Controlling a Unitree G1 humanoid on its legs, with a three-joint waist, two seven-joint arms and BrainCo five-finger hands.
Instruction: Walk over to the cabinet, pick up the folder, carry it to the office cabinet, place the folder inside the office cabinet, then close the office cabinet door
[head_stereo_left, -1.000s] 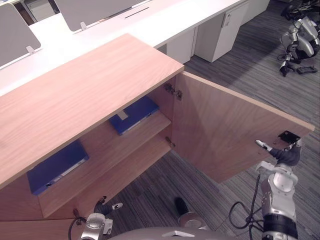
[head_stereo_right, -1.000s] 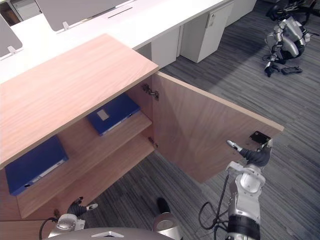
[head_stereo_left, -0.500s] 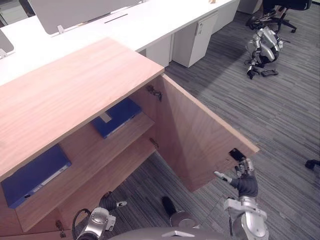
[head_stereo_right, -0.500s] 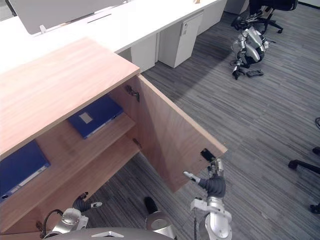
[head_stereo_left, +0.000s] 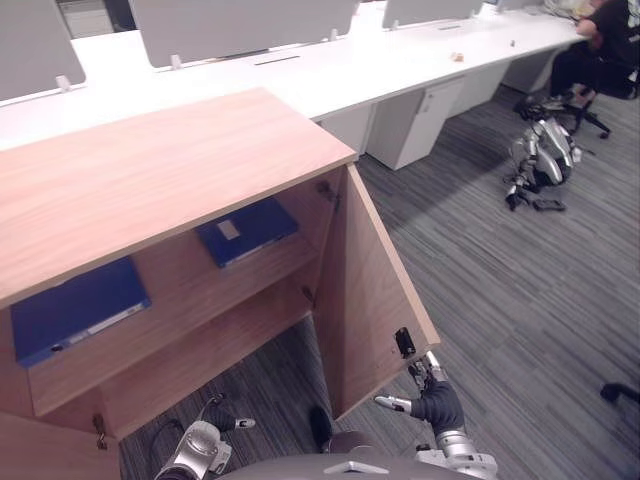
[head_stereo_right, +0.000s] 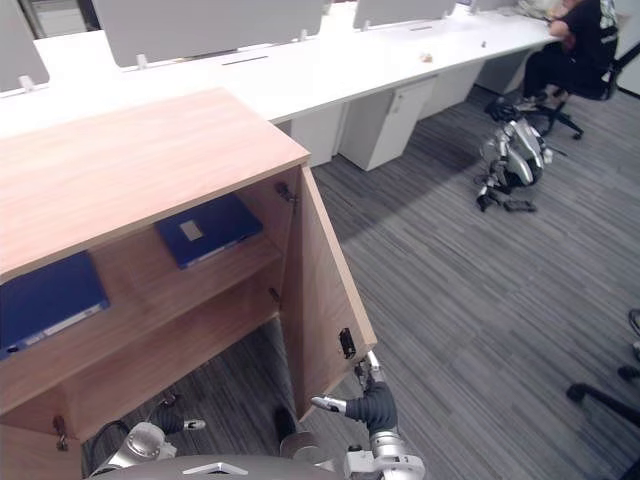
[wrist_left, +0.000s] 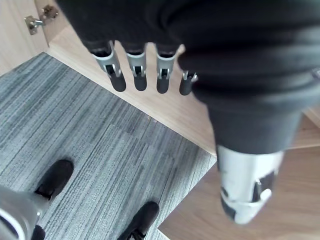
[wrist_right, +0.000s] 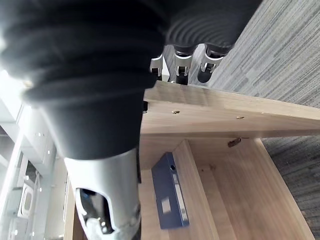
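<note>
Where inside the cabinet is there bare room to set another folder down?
Upper shelf: a bare strip between the left folder and the right folder. Lower shelf: bare along its visible length. Tightest spot is beside the half-shut door, with the right hand at its edge.

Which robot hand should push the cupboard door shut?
Right, probably. The right hand sits at the free edge of the half-open door, ready to push. The left hand hangs low in front of the cabinet, away from the door.
</note>
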